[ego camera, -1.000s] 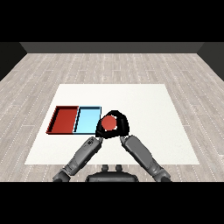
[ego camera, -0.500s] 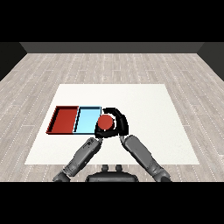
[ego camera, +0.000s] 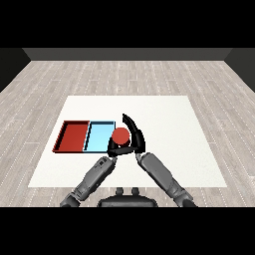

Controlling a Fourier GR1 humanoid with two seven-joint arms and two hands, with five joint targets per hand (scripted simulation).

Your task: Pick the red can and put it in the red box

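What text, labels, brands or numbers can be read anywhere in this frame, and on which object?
None can be read.
Round red can, held in the black right hand: plain top, no label showing.
Shallow red tray: no marking.
Shallow light blue tray: no marking.
White table: no marking.

White table (ego camera: 164, 119) on grey wood-plank floor (ego camera: 124, 74). Light blue tray (ego camera: 97, 137) lying flat on table, left of centre, long side running away from viewer. Dark wall (ego camera: 124, 53) behind floor, far edge.
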